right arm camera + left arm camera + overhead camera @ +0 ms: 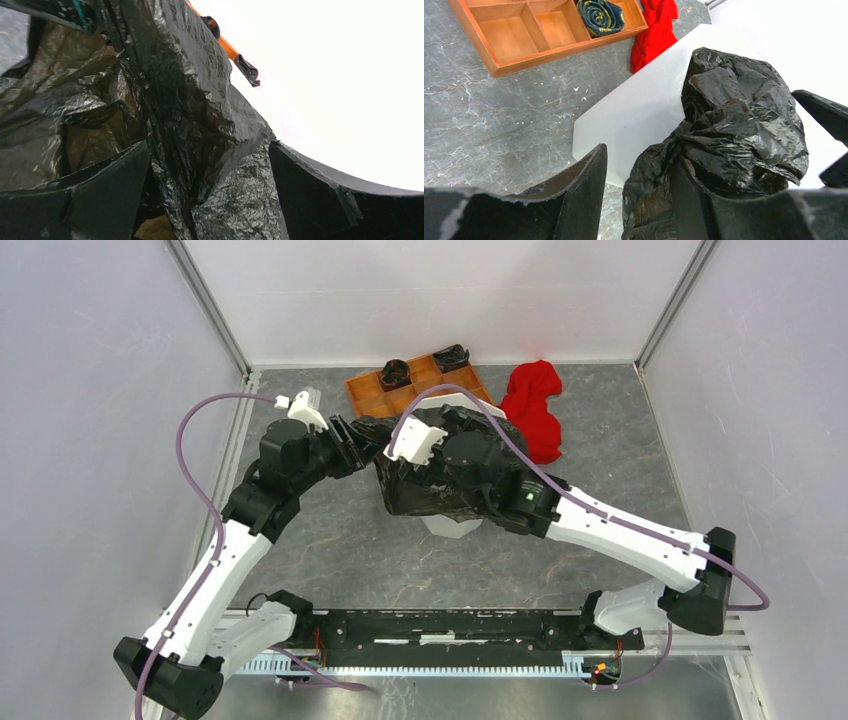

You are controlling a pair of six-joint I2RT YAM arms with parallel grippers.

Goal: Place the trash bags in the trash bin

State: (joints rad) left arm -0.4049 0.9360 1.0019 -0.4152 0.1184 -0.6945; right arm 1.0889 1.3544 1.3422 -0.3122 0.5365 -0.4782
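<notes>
The black trash bag (445, 472) lies crumpled over the white trash bin, of which only the back rim and the front part show in the top view. In the left wrist view the bin's white wall (639, 107) lies behind the bag (739, 120). My left gripper (639, 172) is open at the bag's left edge; bag plastic drapes over its right finger (696, 200), and its left finger (581, 190) is free. My right gripper (210, 167) is open wide with a fold of the bag (200, 115) between its jaws. In the top view its fingers are buried in the bag.
An orange-brown compartment tray (400, 388) sits behind the bin and holds two dark rolled items (394, 372) (451, 356); it also shows in the left wrist view (519, 37). A red cloth (533, 405) lies to the bin's right rear. White walls enclose the table.
</notes>
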